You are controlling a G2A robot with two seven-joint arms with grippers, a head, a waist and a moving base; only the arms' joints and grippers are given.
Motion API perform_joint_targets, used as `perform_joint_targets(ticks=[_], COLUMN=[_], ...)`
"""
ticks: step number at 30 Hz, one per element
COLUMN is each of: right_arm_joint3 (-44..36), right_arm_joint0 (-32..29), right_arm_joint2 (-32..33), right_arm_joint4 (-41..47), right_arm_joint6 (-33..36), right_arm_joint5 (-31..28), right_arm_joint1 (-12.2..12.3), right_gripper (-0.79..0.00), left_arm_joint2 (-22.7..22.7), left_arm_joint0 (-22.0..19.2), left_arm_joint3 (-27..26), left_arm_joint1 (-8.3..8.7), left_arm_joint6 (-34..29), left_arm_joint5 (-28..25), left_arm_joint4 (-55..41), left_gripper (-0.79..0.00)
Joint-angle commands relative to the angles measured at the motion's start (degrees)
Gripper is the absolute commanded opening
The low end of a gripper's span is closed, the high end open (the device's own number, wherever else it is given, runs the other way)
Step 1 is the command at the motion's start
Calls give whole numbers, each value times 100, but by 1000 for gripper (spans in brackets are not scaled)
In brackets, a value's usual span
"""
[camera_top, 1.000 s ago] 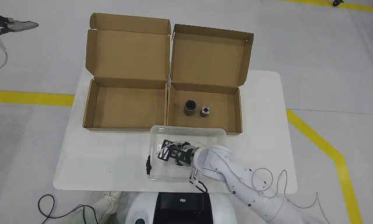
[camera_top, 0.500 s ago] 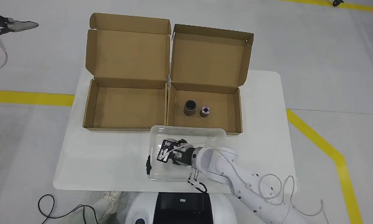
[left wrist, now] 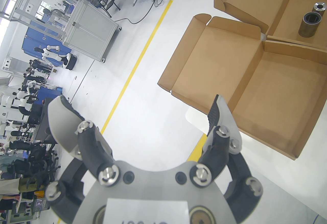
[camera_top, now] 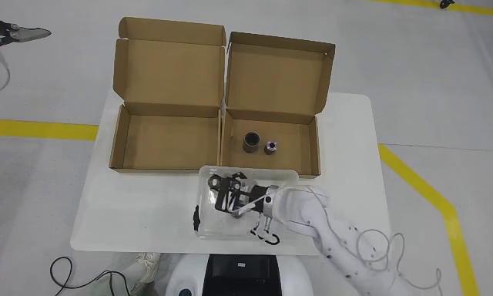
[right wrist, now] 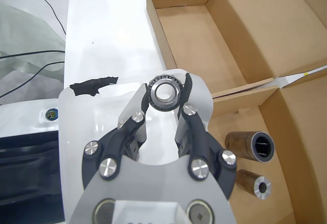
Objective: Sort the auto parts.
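My right gripper (right wrist: 166, 85) is shut on a steel roller bearing (right wrist: 165, 96), ring-shaped with a ribbed outer cage. It holds the bearing above the clear plastic tray (camera_top: 286, 176) at the table's front; in the top view the right gripper (camera_top: 229, 187) hangs over the tray's back left part. Two open cardboard boxes stand behind the tray. The left box (camera_top: 164, 142) holds nothing. In the right box (camera_top: 296, 153) lie a dark sleeve (camera_top: 252, 142) and a smaller steel bushing (camera_top: 269, 148). My left gripper (left wrist: 139, 107) is open, off the table's left side above the floor.
A black part (camera_top: 196, 216) sits at the tray's left edge. The white table (camera_top: 347, 142) has bare room to the right of the boxes and to the left of the tray. Both box lids stand open at the back.
My right gripper, with the bearing in it, has risen higher over the tray and turned a little. The parts in the right box have not moved.
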Motion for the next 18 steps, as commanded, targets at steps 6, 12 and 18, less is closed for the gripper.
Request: perform_joint_targets(ticks=[6,12,18], right_arm_joint3=[331,354,316], right_arm_joint0=[460,760,985], right_arm_joint2=[285,502,797], right_arm_joint4=[202,207,384], right_arm_joint6=[-1357,-2090,-2768], right_arm_joint5=[-535,-916,-1276], right_arm_joint1=[-10,3,27], right_gripper=[-785,-785,-785], left_arm_joint2=[0,0,0], left_arm_joint0=[0,0,0], left_arm_joint3=[0,0,0], left_arm_joint1=[0,0,0], left_arm_joint6=[0,0,0], left_arm_joint5=[0,0,0], left_arm_joint4=[0,0,0], left_gripper=[0,0,0])
